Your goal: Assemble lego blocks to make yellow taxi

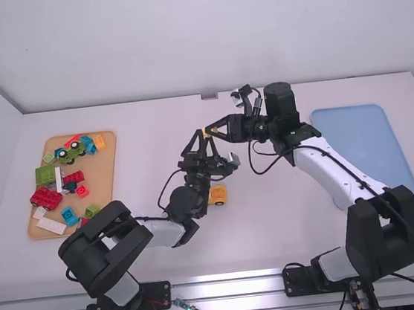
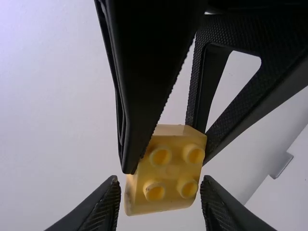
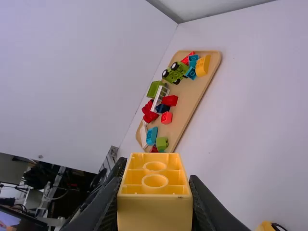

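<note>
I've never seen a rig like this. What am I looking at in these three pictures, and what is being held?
Two robot arms, left and right, work at a white table. The high view looks down from above and behind them; each wrist view comes from a camera on that arm.

The right gripper holds a yellow block, and the left gripper is right at it too; whether it also grips is unclear.

On the table lie a wooden board of mixed blocks, a yellow wheeled piece and a blue tray.
</note>
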`<state>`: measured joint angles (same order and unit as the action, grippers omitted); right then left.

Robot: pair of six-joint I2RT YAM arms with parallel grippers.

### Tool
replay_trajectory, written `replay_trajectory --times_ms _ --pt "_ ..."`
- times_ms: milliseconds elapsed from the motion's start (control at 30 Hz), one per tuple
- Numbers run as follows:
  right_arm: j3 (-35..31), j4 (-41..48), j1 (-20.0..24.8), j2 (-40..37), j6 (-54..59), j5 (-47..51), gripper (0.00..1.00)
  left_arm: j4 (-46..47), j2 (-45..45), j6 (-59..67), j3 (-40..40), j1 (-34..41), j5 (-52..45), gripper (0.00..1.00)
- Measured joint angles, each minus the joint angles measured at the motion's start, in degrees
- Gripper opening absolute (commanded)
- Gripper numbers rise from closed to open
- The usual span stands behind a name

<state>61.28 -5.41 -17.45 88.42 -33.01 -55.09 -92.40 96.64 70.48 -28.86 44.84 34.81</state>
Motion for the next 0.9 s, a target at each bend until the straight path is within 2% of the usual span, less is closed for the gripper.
replay_trajectory --times_ms 500,567,667,900 --pt "0.00 0.24 0.00 0.00 0.02 -0.02 0.05 3.39 0.00 0.00 -2.14 0.02 3.50 0.44" --pt "0.00 0.22 -0.02 0.00 0.04 0.00 0.05 3.41 0.00 0.00 -2.16 0.02 3.61 0.44" --pt "0.00 0.24 -0.33 0.00 0.17 0.22 0.05 3.52 0.00 -0.79 -2.16 0.02 3.82 0.37" --pt "0.00 0.42 -0.33 0.00 0.11 0.68 0.05 4.04 0.00 -1.11 -2.14 0.00 3.78 0.37"
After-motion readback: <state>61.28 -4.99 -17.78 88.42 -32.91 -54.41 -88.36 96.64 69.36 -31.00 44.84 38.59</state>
